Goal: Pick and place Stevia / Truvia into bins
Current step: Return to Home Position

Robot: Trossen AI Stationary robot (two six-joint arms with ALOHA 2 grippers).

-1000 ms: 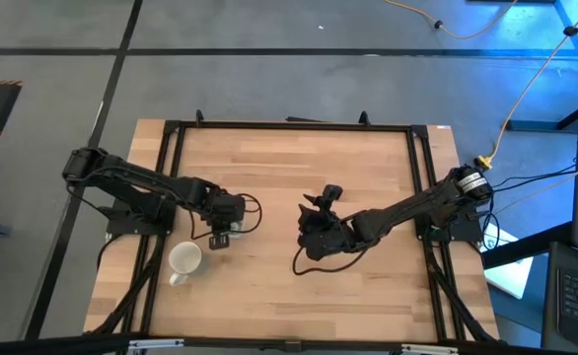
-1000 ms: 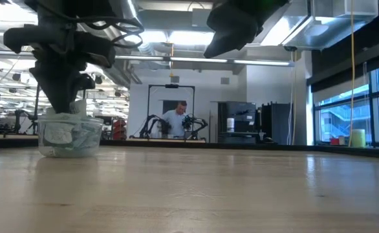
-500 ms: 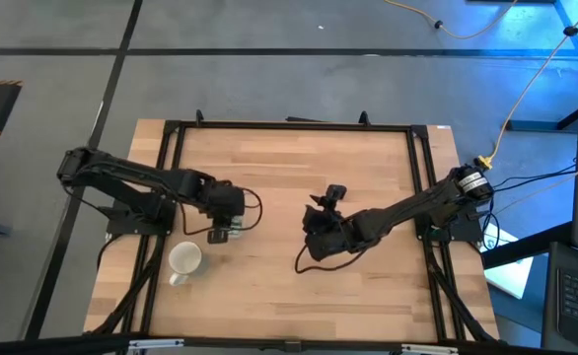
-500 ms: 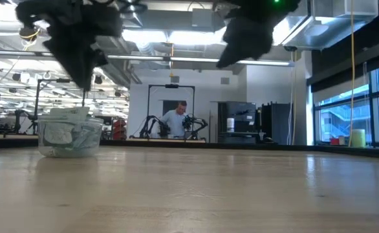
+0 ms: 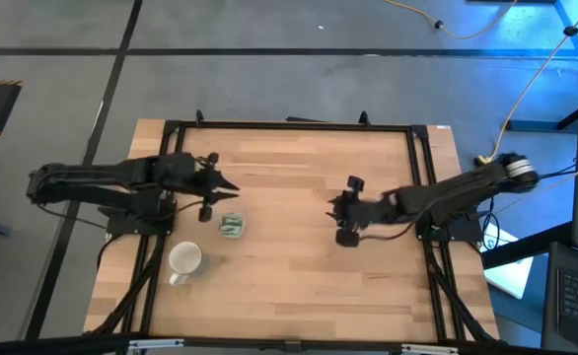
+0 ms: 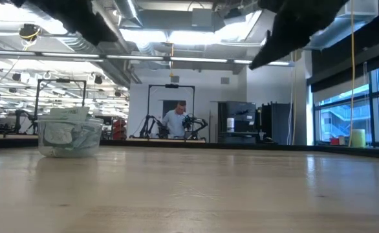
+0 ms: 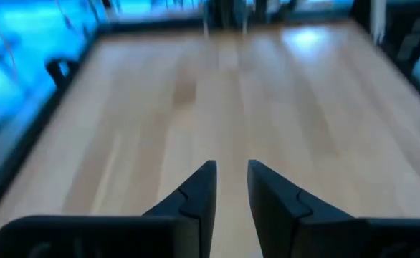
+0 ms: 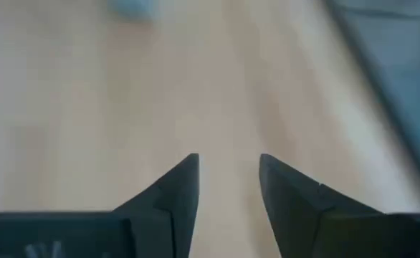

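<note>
Sitting just beside left claw (image 5: 226, 188): cup (image 5: 231, 226) of sachets (image 6: 63, 133) | right claw (image 5: 336, 208) well apart

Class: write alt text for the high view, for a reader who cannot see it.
From above: a clear cup of green-and-white sachets stands left of centre on a wooden table, a white mug below-left of it. The left gripper is near the cup, the right gripper right of centre.

Right gripper (image 8: 228, 159), jaws apart, over the wooden table (image 8: 81, 115).
</note>
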